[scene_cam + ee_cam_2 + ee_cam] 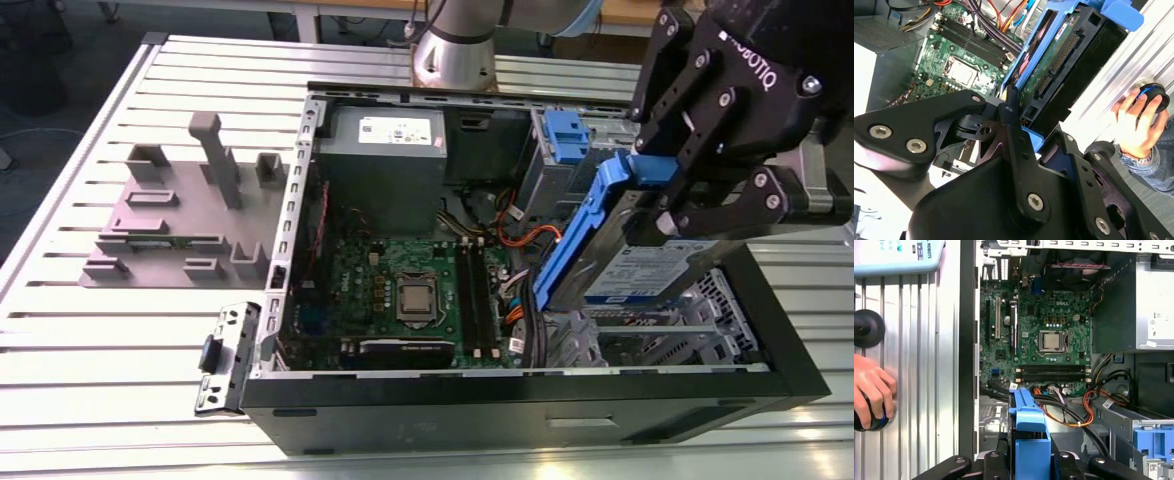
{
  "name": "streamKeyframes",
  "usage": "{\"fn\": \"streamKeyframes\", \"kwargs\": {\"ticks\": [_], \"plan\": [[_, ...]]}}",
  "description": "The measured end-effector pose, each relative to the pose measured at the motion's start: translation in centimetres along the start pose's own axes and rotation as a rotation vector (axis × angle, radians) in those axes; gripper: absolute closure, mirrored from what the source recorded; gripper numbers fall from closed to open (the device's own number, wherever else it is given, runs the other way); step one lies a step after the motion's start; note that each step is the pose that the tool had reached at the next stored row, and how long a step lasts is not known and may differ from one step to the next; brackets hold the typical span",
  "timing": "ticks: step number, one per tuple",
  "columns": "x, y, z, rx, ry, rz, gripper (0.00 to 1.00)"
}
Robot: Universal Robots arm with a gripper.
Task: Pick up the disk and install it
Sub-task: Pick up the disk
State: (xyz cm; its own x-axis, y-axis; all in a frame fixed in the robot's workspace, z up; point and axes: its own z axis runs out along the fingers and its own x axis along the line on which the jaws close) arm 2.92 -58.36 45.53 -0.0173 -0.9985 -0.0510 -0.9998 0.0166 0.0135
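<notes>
In the exterior view my gripper (663, 200) is shut on the disk (651, 270), a silver drive with a white-and-blue label in a blue bracket. It hangs tilted on edge over the grey drive cage (667, 335) at the exterior view's right end of the open computer case (534, 395). In the second wrist view the disk's (1064, 55) green circuit side and connector face the camera, with the gripper (1026, 131) clamped on its near end. The first wrist view looks along the disk's blue bracket (1029, 435), which sits between the gripper's (1029, 465) black links above the motherboard's edge.
Inside the case are a grey power-supply box (387, 150), a green motherboard (407, 290), loose cables (1074, 415) and a blue latch (567, 135) on a grey cage. A grey fixture (180, 210) stands on the slatted table. A person's hand (1139, 120) grips a black knob beside the case.
</notes>
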Motion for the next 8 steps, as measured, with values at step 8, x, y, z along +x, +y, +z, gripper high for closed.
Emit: {"fn": "streamKeyframes", "kwargs": {"ticks": [8], "plan": [[0.51,-0.99,0.01,-0.0006,-0.0039,0.0,0.64]]}}
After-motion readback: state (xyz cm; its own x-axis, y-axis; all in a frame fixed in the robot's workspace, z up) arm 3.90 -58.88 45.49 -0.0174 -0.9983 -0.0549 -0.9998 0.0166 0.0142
